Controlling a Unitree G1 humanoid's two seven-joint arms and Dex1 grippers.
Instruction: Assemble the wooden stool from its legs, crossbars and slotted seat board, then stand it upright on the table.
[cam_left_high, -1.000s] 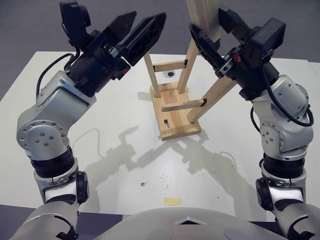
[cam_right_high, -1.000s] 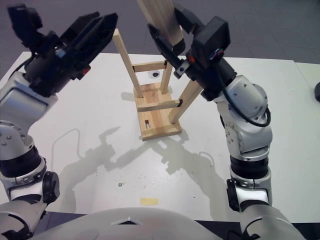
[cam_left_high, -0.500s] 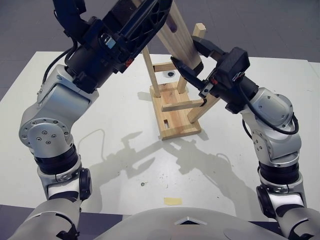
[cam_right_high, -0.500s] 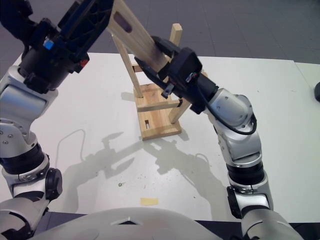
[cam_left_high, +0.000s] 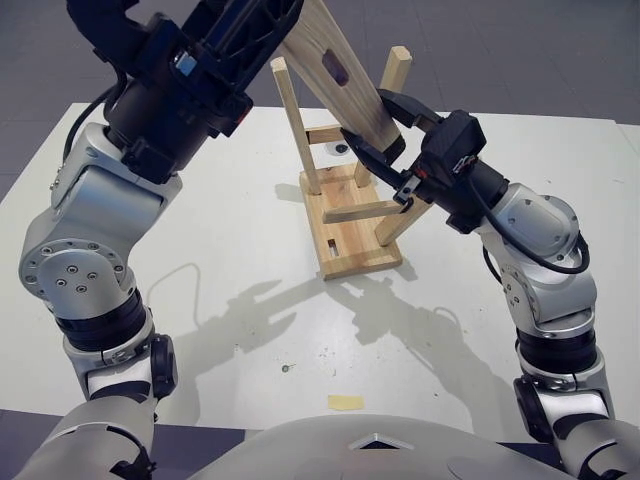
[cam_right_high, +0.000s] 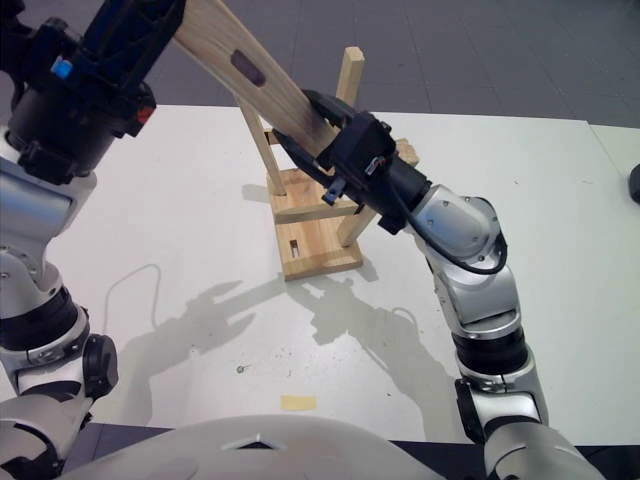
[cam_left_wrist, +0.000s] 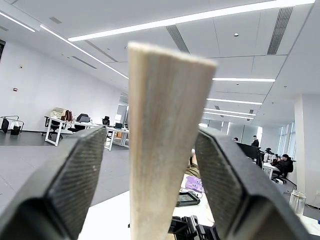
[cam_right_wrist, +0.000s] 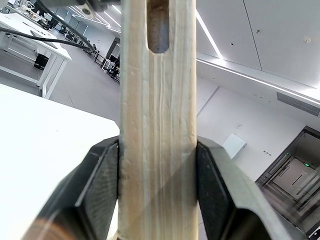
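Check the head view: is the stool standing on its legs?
No: the seat board lies flat on the table, legs pointing up.

Site: open-plan office | evidence: rows of white desks (cam_left_wrist: 65, 131) with office chairs (cam_left_wrist: 50, 122), long ceiling light strips (cam_left_wrist: 175, 20), ventilation grilles (cam_left_wrist: 277, 22), grey floor (cam_left_high: 520, 50), white worktable (cam_left_high: 200, 240).

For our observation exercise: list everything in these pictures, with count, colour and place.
table: one, white.
seat board: one, pale wood, flat on table.
legs: three, pale wood, upright in seat board.
crossbars: two, pale wood, between legs.
loose leg: one, pale wood, held aloft.
scrap: one, yellow, table's near edge.
round thing: one, dark, behind seat board.
left hand: black, at loose leg's upper end.
right hand: black, shut on its lower end.
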